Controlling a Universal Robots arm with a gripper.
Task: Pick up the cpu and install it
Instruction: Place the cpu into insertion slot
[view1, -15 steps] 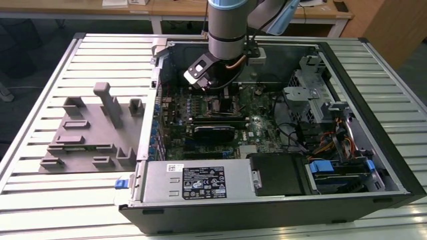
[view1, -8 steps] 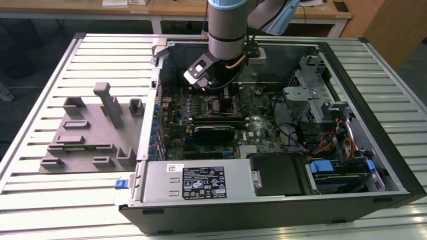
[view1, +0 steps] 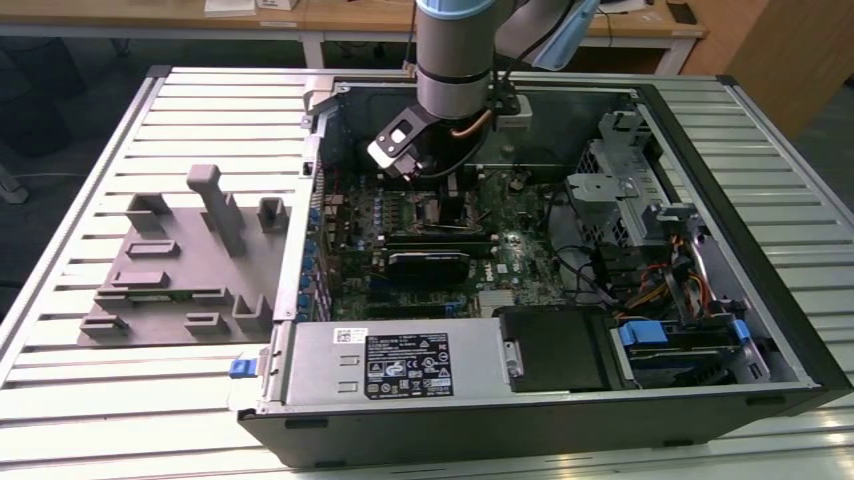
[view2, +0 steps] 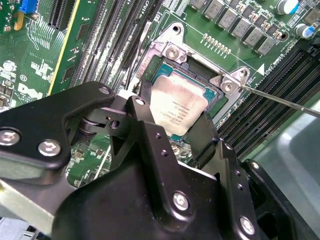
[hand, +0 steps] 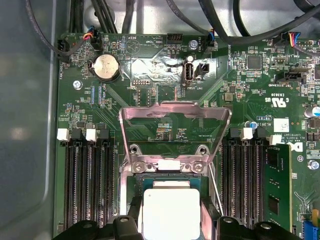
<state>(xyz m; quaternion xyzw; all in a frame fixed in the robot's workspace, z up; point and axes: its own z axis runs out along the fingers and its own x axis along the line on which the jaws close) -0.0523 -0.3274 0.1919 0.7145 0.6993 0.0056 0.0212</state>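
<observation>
Gripping the cpu (view2: 178, 104) by two opposite edges, the gripper (view2: 175, 119) holds it with both black fingers (view2: 143, 116) closed against it, right over the open socket (view2: 169, 51). Behind it the metal load plate (hand: 175, 112) stands raised on the green motherboard (hand: 150, 75), inside the opened computer case (view1: 694, 120).

The cpu (view2: 177, 107) (hand: 170, 212) is a flat square chip with a silvery-grey metal lid, faint print and a thin pale rim. It lies level inside the socket frame (view2: 172, 50) and looks seated, though part of it is hidden. In the exterior view this spot is about 11 o'clock from the middle of the open computer case (view1: 534, 430).
</observation>
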